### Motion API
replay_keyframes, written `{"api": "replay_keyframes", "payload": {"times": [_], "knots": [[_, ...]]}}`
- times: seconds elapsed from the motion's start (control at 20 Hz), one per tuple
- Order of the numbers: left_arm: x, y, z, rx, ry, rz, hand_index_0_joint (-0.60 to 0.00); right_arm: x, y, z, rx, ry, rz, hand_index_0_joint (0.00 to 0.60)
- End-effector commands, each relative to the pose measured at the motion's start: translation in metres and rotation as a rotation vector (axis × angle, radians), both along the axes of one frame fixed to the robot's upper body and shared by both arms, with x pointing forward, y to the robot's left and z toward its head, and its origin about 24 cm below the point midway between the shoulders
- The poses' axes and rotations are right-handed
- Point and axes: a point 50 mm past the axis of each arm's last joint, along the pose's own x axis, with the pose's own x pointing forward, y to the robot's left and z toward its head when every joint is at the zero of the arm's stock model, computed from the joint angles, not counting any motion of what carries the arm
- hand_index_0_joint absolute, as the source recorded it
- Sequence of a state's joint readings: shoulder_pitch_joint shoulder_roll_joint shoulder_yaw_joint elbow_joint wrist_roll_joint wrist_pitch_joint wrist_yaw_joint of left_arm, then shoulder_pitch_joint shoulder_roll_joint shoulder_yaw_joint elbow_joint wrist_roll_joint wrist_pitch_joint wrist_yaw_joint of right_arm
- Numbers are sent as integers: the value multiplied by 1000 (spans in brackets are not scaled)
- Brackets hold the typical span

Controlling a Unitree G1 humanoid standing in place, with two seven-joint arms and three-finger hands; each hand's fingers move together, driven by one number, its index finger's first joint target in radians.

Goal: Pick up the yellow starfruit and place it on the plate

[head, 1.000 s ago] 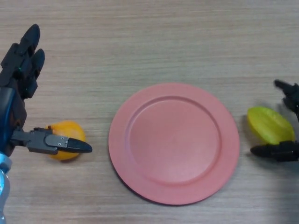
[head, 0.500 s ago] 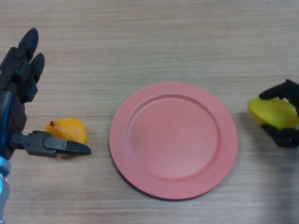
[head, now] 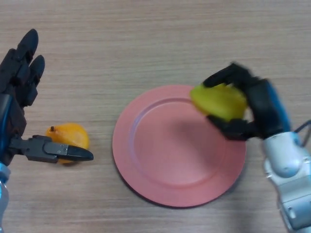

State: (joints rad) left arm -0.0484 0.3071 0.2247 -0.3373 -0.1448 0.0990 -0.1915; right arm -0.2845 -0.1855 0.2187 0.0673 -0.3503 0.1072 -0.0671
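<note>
The yellow starfruit (head: 218, 101) is held in my right hand (head: 255, 109), whose fingers and thumb curl round it. The hand holds it above the right part of the pink plate (head: 165, 160), which lies in the middle of the wooden table. My left hand (head: 22, 87) is open at the left edge, fingers straight and thumb stretched out, holding nothing.
An orange fruit (head: 70, 137) lies on the table left of the plate, just behind my left thumb (head: 58, 151). The wooden tabletop (head: 155, 39) stretches all round.
My right hand closed on the starfruit at the right edge, lifted it and carried it left over the plate. The left hand stayed in place.
</note>
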Motion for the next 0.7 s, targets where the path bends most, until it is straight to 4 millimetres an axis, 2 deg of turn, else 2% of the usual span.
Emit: {"api": "replay_keyframes", "payload": {"times": [0.05, 0.2, 0.25, 0.3, 0.35, 0.4, 0.45, 0.6, 0.7], "knots": [[-8, 12, 40, 43, -246, 48, 0, 1, 8, 17, 79, -135, -20, 600], [-7, 10, 38, 34, -255, 45, 0, -6, 19, 1, 196, -33, -8, 600], [-7, 10, 38, 36, -255, 44, 0, -7, 20, 0, 211, -25, -1, 450], [-8, 10, 38, 39, -254, 44, 0, -8, 21, 1, 232, -19, 7, 350], [-9, 8, 39, 63, -263, 47, 0, -10, 23, 6, 299, -19, 31, 199], [-10, 6, 40, 88, -278, 50, 0, -11, 24, 11, 355, -23, 50, 100], [-11, 3, 44, 126, -324, 62, 0, -11, 22, 30, 417, -60, 81, 0], [-12, 2, 44, 129, -338, 64, 0, -10, 6, 60, 413, -192, 71, 0], [-12, 0, 42, 138, -320, 60, 0, -20, -9, 74, 414, -238, 88, 0]]}}
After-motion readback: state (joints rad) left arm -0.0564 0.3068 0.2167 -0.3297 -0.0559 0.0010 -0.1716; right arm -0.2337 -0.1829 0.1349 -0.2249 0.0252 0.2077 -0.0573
